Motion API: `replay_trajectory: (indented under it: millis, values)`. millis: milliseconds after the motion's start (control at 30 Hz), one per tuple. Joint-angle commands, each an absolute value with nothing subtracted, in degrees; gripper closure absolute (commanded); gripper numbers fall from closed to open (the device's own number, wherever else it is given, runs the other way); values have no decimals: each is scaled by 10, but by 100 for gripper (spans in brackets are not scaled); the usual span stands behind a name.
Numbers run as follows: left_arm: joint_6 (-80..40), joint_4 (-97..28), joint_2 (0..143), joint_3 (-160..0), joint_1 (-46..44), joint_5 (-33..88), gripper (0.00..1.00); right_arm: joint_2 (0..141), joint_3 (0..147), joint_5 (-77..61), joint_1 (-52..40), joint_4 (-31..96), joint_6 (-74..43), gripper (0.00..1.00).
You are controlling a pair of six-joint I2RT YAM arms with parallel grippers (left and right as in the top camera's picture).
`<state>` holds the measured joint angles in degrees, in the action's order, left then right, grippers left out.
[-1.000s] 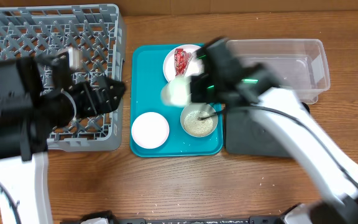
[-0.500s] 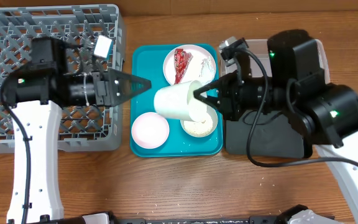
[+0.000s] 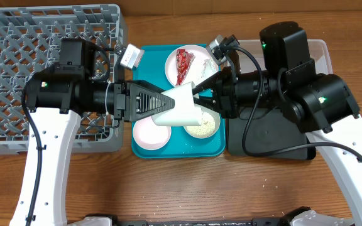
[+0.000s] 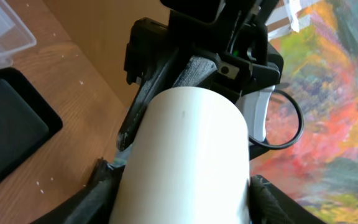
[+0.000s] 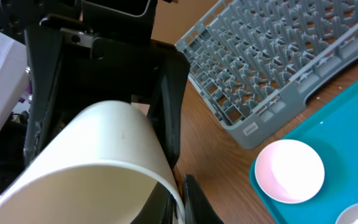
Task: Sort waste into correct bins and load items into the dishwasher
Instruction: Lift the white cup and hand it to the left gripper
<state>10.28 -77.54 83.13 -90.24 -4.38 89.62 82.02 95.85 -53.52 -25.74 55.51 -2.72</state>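
Observation:
A white paper cup (image 3: 181,112) lies on its side in the air above the teal tray (image 3: 144,69), held between both arms. My right gripper (image 3: 201,94) is shut on the cup's rim; in the right wrist view its fingers (image 5: 180,200) pinch the wall of the cup (image 5: 98,155). My left gripper (image 3: 159,105) surrounds the cup's base end; in the left wrist view its fingers (image 4: 182,186) lie against both sides of the cup (image 4: 191,155). The grey dishwasher rack (image 3: 17,37) stands at the left.
On the tray are a plate with a red wrapper (image 3: 184,61), a pale pink bowl (image 3: 149,133) and a bowl of crumbs (image 3: 206,129). A clear plastic bin (image 3: 307,53) and a black bin (image 3: 269,135) sit at the right.
The right arm lifted the cup off the tray and held it out to the left. The left gripper moved right from the rack and now encloses the cup's base.

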Motion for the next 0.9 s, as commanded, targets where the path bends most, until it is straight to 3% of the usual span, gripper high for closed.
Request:
replay_trajectory:
  millis: [0,200,300,467,533,800,867]
  values:
    - [112,-780,827,-905,-51,907,38,816,966,-552,-261,534,-27,96]
    - [112,-783,827,-905,-52,907,37,816,966,-547,-261,521,-28,96]
    - [112,-796,827,-905,-53,907,20,816,966,-543,-261,509,-34,96]
    - [112,-798,827,-905,-53,907,14,816,966,-541,-261,506,-36,96]
    - [112,-798,827,-905,-53,907,17,816,966,-541,-261,505,-36,96]
    - [111,-799,827,-905,-53,906,53,816,966,-537,-261,502,-36,96]
    - [111,-799,827,-905,-52,904,54,816,966,-537,-261,502,-36,92]
